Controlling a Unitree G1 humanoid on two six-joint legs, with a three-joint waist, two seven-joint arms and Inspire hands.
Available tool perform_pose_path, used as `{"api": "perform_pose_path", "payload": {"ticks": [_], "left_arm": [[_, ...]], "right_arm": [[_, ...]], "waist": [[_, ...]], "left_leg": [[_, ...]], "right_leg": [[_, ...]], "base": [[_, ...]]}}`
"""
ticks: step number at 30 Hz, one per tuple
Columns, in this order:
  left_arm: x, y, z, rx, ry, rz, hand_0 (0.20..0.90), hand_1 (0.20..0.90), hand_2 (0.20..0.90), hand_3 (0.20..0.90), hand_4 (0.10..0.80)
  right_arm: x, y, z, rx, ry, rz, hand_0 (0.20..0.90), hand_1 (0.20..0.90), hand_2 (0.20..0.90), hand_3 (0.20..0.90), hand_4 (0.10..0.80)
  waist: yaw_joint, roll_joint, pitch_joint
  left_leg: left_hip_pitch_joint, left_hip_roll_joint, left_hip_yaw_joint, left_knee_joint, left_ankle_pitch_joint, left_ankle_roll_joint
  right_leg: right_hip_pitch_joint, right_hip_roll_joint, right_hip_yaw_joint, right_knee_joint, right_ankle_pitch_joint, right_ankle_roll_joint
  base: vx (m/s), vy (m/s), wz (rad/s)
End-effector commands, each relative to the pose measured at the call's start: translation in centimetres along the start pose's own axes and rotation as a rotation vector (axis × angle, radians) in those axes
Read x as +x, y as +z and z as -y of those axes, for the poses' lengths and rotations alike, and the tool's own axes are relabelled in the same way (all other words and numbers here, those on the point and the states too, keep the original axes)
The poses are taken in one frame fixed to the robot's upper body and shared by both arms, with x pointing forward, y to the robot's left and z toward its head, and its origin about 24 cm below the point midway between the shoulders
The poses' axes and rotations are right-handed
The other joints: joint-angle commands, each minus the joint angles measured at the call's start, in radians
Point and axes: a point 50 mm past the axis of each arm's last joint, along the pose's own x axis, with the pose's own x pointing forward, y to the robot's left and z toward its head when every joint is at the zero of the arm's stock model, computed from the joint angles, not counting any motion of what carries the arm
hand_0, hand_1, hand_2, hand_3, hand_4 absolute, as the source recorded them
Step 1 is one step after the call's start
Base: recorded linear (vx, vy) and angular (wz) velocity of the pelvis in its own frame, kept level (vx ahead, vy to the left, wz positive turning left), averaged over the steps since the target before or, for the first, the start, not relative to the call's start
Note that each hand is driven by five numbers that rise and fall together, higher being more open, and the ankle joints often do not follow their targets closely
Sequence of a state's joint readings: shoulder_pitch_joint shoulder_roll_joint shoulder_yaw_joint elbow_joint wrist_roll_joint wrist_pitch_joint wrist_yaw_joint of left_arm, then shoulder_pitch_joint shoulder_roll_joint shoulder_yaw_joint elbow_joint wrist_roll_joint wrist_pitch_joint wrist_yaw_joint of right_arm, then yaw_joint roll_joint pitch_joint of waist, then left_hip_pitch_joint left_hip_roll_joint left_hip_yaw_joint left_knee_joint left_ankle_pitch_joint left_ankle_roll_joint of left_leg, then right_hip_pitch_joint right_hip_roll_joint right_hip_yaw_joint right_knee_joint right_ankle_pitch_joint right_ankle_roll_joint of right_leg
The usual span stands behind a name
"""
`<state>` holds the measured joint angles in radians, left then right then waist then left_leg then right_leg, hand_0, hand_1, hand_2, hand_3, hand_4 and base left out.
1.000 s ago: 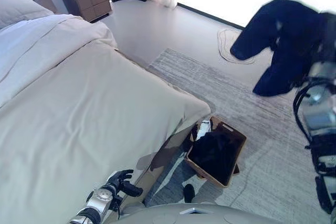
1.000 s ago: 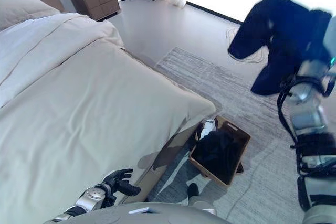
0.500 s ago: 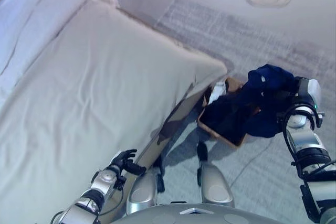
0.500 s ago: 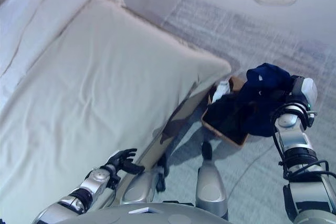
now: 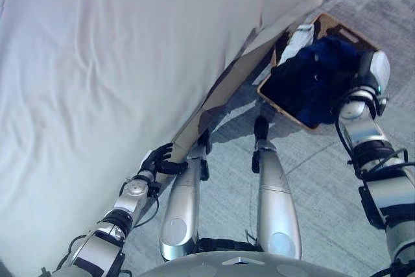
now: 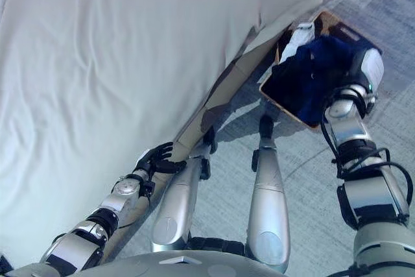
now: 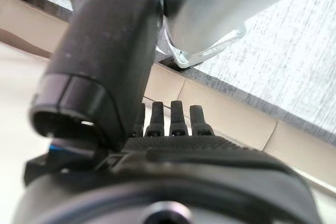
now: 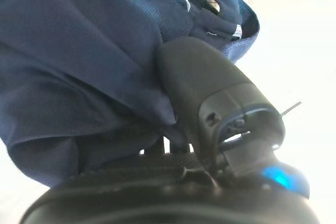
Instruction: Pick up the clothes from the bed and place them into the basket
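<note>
Your right hand (image 8: 210,108) is over the basket (image 5: 337,27) at the foot corner of the bed (image 5: 97,50). The navy garment (image 6: 318,69) is bunched round that hand. In the right wrist view the thumb presses into the cloth and the cloth wraps back over the palm, so count the hand as clamped on it. The fingers themselves are buried in fabric.

Where the garment sits: most of it hangs above and inside the basket, on top of dark clothing already in there. One fold droops over the basket's near rim toward the rug (image 5: 311,180). A white item (image 5: 297,36) lies at the basket's bed-side end.

To finish this step well:
- Carry your wrist a little further in over the middle of the basket before letting go, so the drooping fold clears the rim.
- Lower until the cloth rests on the pile, then spread the fingers fully. My guess is the fabric may snag on the thumb, so lift straight up and watch that nothing trails out with you.
- Don't nudge the basket wall; it looks light.

Your left hand (image 5: 159,159) idles low beside the bed's edge, fingers spread open, holding nothing. Keep it there.

No other clothes show on the bedcover in the eye views.
</note>
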<state>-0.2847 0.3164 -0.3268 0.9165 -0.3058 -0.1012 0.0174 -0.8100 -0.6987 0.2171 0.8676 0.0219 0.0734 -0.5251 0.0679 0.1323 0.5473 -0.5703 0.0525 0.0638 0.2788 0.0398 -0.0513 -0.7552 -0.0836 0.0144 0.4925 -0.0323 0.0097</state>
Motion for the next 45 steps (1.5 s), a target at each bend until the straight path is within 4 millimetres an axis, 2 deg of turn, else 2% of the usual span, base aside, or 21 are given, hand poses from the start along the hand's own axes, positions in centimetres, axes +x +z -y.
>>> {"api": "perform_pose_path", "payload": {"ticks": [1,2,3,8,12,13,16,19,20,25,30,33,35,36,37,39,40,42,43,44,45], "left_arm": [[-2.0,-4.2,-2.6,0.020,0.098,-0.130,0.900,0.900,0.900,0.900,0.800],[-2.0,-4.2,-2.6,0.025,0.095,-0.129,0.900,0.900,0.900,0.900,0.800],[-2.1,-4.4,-2.6,0.031,0.090,-0.135,0.900,0.900,0.900,0.900,0.800],[-2.0,-3.9,-2.7,0.053,0.079,-0.116,0.900,0.900,0.900,0.900,0.800],[-2.0,-3.5,-3.3,0.075,0.073,-0.108,0.900,0.900,0.900,0.900,0.800],[-1.9,-3.2,-3.5,0.082,0.073,-0.101,0.900,0.900,0.900,0.900,0.800],[-2.3,-3.7,-3.8,0.091,0.074,-0.104,0.900,0.900,0.900,0.900,0.800],[-2.6,-4.2,-4.0,0.082,0.080,-0.109,0.900,0.900,0.900,0.900,0.800],[-2.8,-4.6,-4.0,0.053,0.089,-0.118,0.900,0.900,0.900,0.900,0.800],[-3.0,-5.6,-4.1,0.014,0.117,-0.171,0.900,0.900,0.900,0.900,0.800],[-3.6,-7.7,-3.9,0.017,0.132,-0.281,0.900,0.900,0.900,0.900,0.800],[-4.1,-9.0,-3.3,0.019,0.120,-0.330,0.900,0.900,0.900,0.900,0.800],[-4.5,-9.8,-2.4,0.005,0.101,-0.356,0.900,0.900,0.900,0.900,0.800],[-4.6,-9.9,-2.2,-0.002,0.098,-0.355,0.900,0.900,0.900,0.900,0.800],[-4.8,-10.3,-1.7,-0.030,0.090,-0.358,0.900,0.900,0.900,0.900,0.800],[-4.9,-10.6,-1.4,-0.061,0.088,-0.361,0.900,0.900,0.900,0.900,0.800],[-5.0,-10.7,-1.0,-0.119,0.086,-0.355,0.900,0.900,0.900,0.900,0.800],[-5.0,-10.8,-1.0,-0.156,0.089,-0.353,0.900,0.900,0.900,0.900,0.800],[-5.1,-10.9,-1.1,-0.192,0.091,-0.350,0.900,0.900,0.900,0.900,0.800],[-5.3,-11.0,-1.5,-0.242,0.102,-0.349,0.900,0.900,0.900,0.900,0.800],[-5.3,-11.0,-1.6,-0.260,0.104,-0.346,0.900,0.900,0.900,0.900,0.800]], "right_arm": [[2.1,2.8,4.0,-0.001,-0.192,0.062,0.900,0.900,0.900,0.900,0.800],[2.3,2.8,4.1,-0.001,-0.193,0.038,0.900,0.900,0.900,0.900,0.800],[2.4,2.5,4.2,-0.009,-0.193,0.011,0.900,0.900,0.900,0.900,0.800],[2.7,1.8,4.5,-0.029,-0.193,-0.045,0.900,0.900,0.900,0.900,0.800],[2.2,0.8,4.5,-0.017,-0.216,-0.045,0.900,0.900,0.900,0.900,0.800],[2.1,1.1,4.8,0.005,-0.253,-0.022,0.900,0.900,0.900,0.900,0.800],[1.5,1.0,5.2,0.036,-0.311,0.025,0.900,0.900,0.900,0.900,0.800],[0.8,1.1,5.6,0.068,-0.325,0.081,0.900,0.900,0.900,0.900,0.800],[0.2,1.9,6.4,0.126,-0.335,0.151,0.900,0.900,0.900,0.900,0.800],[-2.4,3.3,8.7,0.261,-0.353,0.315,0.900,0.900,0.900,0.900,0.800],[-4.7,1.9,6.7,0.352,-0.159,0.300,0.900,0.900,0.900,0.900,0.800],[-5.9,-0.1,4.6,0.389,-0.025,0.244,0.900,0.900,0.900,0.900,0.800],[-7.3,-2.8,2.5,0.409,0.075,0.152,0.900,0.900,0.900,0.900,0.800],[-7.7,-3.3,2.1,0.417,0.090,0.130,0.900,0.900,0.900,0.900,0.800],[-8.9,-5.0,0.5,0.415,0.146,0.068,0.900,0.900,0.900,0.900,0.800],[-10.2,-6.7,-1.0,0.397,0.212,0.003,0.900,0.900,0.900,0.900,0.800],[-12.4,-9.1,-3.3,0.368,0.324,-0.105,0.900,0.900,0.900,0.900,0.800],[-14.1,-11.0,-4.7,0.317,0.413,-0.180,0.900,0.900,0.900,0.900,0.800],[-15.5,-12.6,-5.6,0.309,0.487,-0.270,0.900,0.900,0.900,0.900,0.800],[-18.1,-15.2,-6.7,0.259,0.579,-0.399,0.900,0.900,0.900,0.900,0.800],[-18.8,-15.9,-6.9,0.262,0.603,-0.444,0.900,0.900,0.900,0.900,0.800]], "waist": [[0.004,0.015,-0.027],[0.012,0.018,-0.027],[0.016,0.017,-0.027],[0.018,0.021,-0.027],[0.016,0.007,-0.027],[0.015,0.001,-0.027],[0.007,-0.018,-0.027],[-0.010,-0.043,-0.027],[-0.032,-0.062,-0.027],[-0.079,-0.118,-0.027],[-0.103,-0.168,-0.123],[-0.105,-0.189,-0.201],[-0.099,-0.192,-0.266],[-0.097,-0.192,-0.274],[-0.095,-0.191,-0.307],[-0.094,-0.189,-0.334],[-0.091,-0.187,-0.367],[-0.089,-0.186,-0.386],[-0.088,-0.186,-0.399],[-0.083,-0.187,-0.415],[-0.081,-0.188,-0.418]], "left_leg": [[-0.120,-0.053,-0.069,0.100,-0.025,0.031],[-0.138,-0.051,-0.069,0.112,-0.029,0.033],[-0.132,-0.056,-0.072,0.136,-0.068,0.032],[-0.175,-0.065,-0.073,0.219,-0.111,0.047],[-0.179,-0.070,-0.071,0.277,-0.150,0.056],[-0.192,-0.068,-0.068,0.266,-0.118,0.059],[-0.161,-0.067,-0.070,0.254,-0.120,0.060],[-0.103,-0.067,-0.067,0.219,-0.115,0.056],[-0.047,-0.064,-0.060,0.186,-0.113,0.053],[0.147,-0.053,-0.020,0.071,-0.105,0.044],[0.303,-0.051,0.012,-0.034,-0.106,0.040],[0.389,-0.057,0.029,-0.094,-0.107,0.041],[0.470,-0.062,0.036,-0.151,-0.112,0.046],[0.486,-0.063,0.038,-0.163,-0.111,0.047],[0.519,-0.064,0.042,-0.186,-0.110,0.050],[0.549,-0.065,0.045,-0.209,-0.109,0.052],[0.582,-0.065,0.054,-0.238,-0.106,0.053],[0.605,-0.064,0.060,-0.254,-0.106,0.054],[0.621,-0.062,0.063,-0.265,-0.107,0.055],[0.639,-0.063,0.060,-0.273,-0.109,0.057],[0.645,-0.063,0.059,-0.276,-0.110,0.059]], "right_leg": [[0.011,0.016,-0.153,0.083,-0.108,-0.037],[-0.004,0.013,-0.159,0.094,-0.111,-0.040],[-0.001,0.008,-0.153,0.120,-0.148,-0.034],[-0.036,0.006,-0.148,0.173,-0.167,-0.047],[-0.026,0.005,-0.149,0.200,-0.173,-0.049],[-0.033,0.006,-0.159,0.181,-0.138,-0.056],[0.007,0.014,-0.156,0.160,-0.129,-0.052],[0.070,0.024,-0.148,0.106,-0.112,-0.042],[0.120,0.027,-0.139,0.062,-0.100,-0.031],[0.298,0.012,-0.125,-0.088,-0.051,0.003],[0.448,-0.003,-0.111,-0.238,0.001,0.033],[0.536,-0.013,-0.106,-0.323,0.033,0.050],[0.612,-0.018,-0.103,-0.386,0.054,0.067],[0.626,-0.020,-0.103,-0.397,0.059,0.070],[0.654,-0.022,-0.107,-0.419,0.070,0.077],[0.678,-0.024,-0.110,-0.439,0.079,0.084],[0.703,-0.026,-0.121,-0.462,0.090,0.090],[0.721,-0.027,-0.128,-0.469,0.091,0.092],[0.734,-0.028,-0.131,-0.471,0.090,0.093],[0.752,-0.030,-0.135,-0.467,0.083,0.094],[0.757,-0.030,-0.135,-0.466,0.080,0.095]], "base": [[-0.016,-0.084,0.10],[0.074,-0.100,0.14],[0.074,-0.085,0.20],[0.014,-0.019,0.18],[-0.003,-0.001,0.13],[-0.040,0.012,0.08],[0.029,0.036,0.02],[0.047,0.109,-0.02],[0.063,0.232,-0.04],[0.036,0.240,-0.23],[0.106,0.155,-0.23],[0.141,0.142,-0.23],[0.195,0.163,-0.06],[0.189,0.169,-0.10],[0.129,0.120,-0.11],[0.144,0.136,-0.09],[0.133,0.157,-0.04],[0.102,0.108,0.03],[0.108,0.086,0.03],[0.089,0.080,0.04],[0.066,0.055,0.05]]}}
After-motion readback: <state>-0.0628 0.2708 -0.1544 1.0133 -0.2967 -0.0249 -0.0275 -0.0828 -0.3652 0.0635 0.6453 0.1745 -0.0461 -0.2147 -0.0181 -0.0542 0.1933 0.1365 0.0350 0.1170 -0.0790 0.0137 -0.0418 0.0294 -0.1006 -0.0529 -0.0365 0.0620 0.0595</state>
